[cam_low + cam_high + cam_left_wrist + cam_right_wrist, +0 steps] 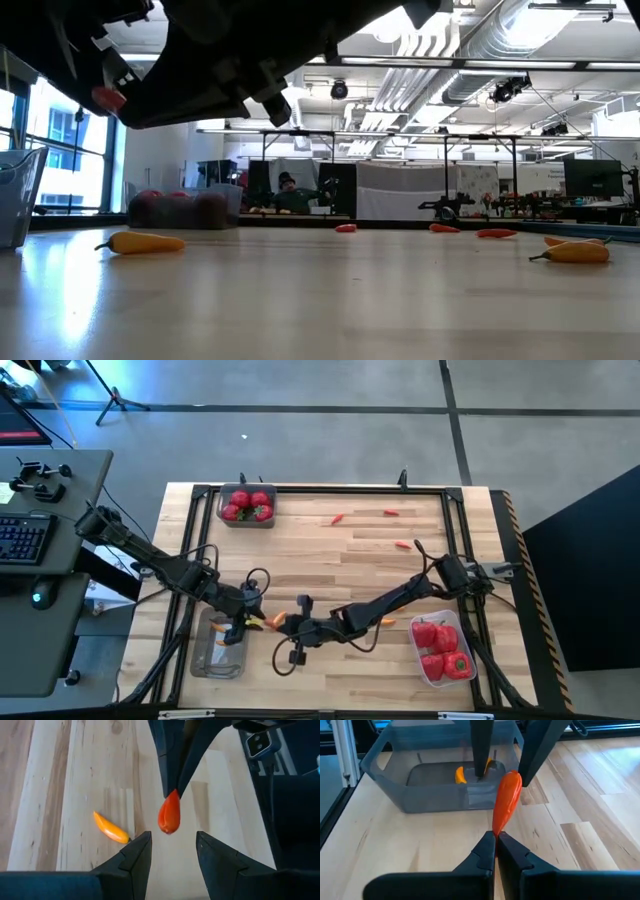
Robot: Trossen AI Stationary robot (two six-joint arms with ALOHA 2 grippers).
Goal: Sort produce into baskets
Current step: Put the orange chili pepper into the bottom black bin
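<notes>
- Left gripper (pixel 172 851) — fingers apart, nothing between them, beside the tub (pixel 217 647) holding two orange pieces (pixel 460 774).
- Red pepper piece (pixel 169 813) hangs just ahead of those open fingers, off the table.
- Right gripper (pixel 496 851) — pinched together on that piece's tip.
- Yellow pepper (pixel 111 827) lies on the table just beside both grippers.

There are three tubs (pixel 247 524): one far left, one near left, one near right. There are two arms (pixel 150 560). About four peppers (pixel 447 640) and about four round fruits (pixel 262 513) show. Three red bits (pixel 338 518) lie far and two orange bits (pixel 388 621) lie near. Two orange bits are in the near left tub, and one slim piece (pixel 506 802) is held up.
</notes>
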